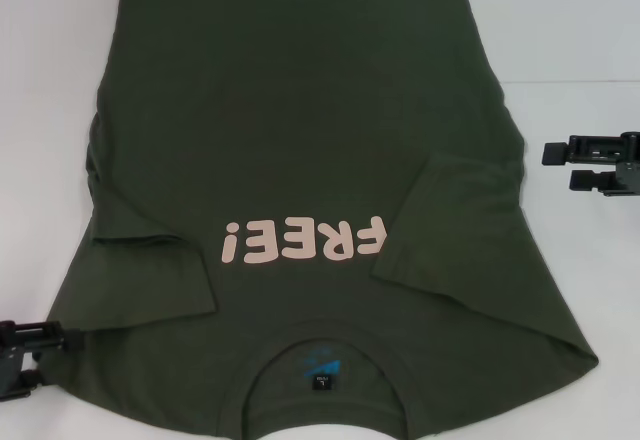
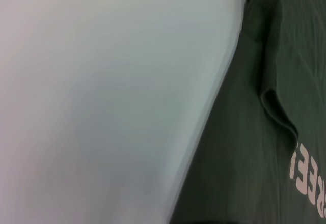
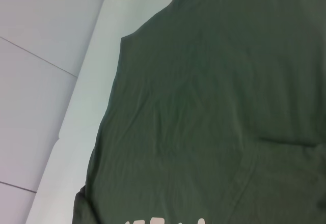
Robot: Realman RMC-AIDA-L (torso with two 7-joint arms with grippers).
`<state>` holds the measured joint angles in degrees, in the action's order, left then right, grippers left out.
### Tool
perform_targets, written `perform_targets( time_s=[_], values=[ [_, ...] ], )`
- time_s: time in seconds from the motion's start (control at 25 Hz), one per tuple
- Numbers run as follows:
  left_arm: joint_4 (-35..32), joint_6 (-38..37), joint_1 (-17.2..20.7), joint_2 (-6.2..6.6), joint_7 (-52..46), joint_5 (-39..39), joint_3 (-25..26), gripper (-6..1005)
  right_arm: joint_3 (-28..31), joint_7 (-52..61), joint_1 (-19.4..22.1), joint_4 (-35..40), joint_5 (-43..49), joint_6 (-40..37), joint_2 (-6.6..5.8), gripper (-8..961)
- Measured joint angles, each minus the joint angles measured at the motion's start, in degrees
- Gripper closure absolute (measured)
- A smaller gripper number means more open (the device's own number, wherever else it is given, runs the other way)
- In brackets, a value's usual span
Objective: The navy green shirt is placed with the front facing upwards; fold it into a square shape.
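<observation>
Now the dark olive-green cotton T-shirt (image 1: 320,160) lies sleeves-folded on the white tabletop (image 1: 570,40), with the left gripper (image 1: 25,360) at its near-left shoulder and the right gripper (image 1: 560,165) off its right edge, both unclenched.

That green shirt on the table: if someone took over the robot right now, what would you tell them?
Left gripper: low by the near left shoulder, at the cloth's edge; fingers unreadable.
Right gripper: open, hovering beside the shirt's right edge.
The olive green shirt lies face up on the white table, collar nearest the robot, both sleeves folded inward over the front.
Left: fold the body into a square.
</observation>
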<state>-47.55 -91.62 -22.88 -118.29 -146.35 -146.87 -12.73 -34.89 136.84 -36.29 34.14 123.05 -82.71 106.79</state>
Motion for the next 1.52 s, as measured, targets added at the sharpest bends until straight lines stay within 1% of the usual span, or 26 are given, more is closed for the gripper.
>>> perform_targets(
  time_s=[0.2, 0.48, 0.68, 1.08, 1.32, 1.52],
  values=[
    [0.9, 1.7, -0.5, 0.12, 0.0, 0.4, 0.1, 394, 0.4, 0.0, 0.2, -0.1, 0.0, 0.0, 0.0, 85],
    [1.4, 4.5, -0.5, -0.05, -0.1, 2.3, 0.5, 394, 0.8, 0.0, 0.2, 0.0, 0.0, -0.2, 0.0, 85],
    [1.7, 4.7, -0.6, -0.02, 0.0, 3.2, 0.1, 390, 0.9, 0.0, 0.2, 0.0, 0.0, -0.2, 0.0, 85],
    [1.4, 4.3, -0.6, 0.03, 2.3, 3.4, 0.0, 518, 1.8, 0.0, 0.4, 0.1, 0.0, -0.2, -0.11, 85],
    [1.3, 4.4, -0.7, 0.12, 2.4, 3.4, -0.2, 747, 2.1, 0.0, 0.5, 0.1, 0.0, -0.8, -0.24, 86],
    [1.2, 3.2, -1.5, 0.29, 4.1, 3.4, -0.3, 870, 1.7, -0.8, 0.9, 0.1, 0.6, -2.4, -0.66, 86]
  ],
)
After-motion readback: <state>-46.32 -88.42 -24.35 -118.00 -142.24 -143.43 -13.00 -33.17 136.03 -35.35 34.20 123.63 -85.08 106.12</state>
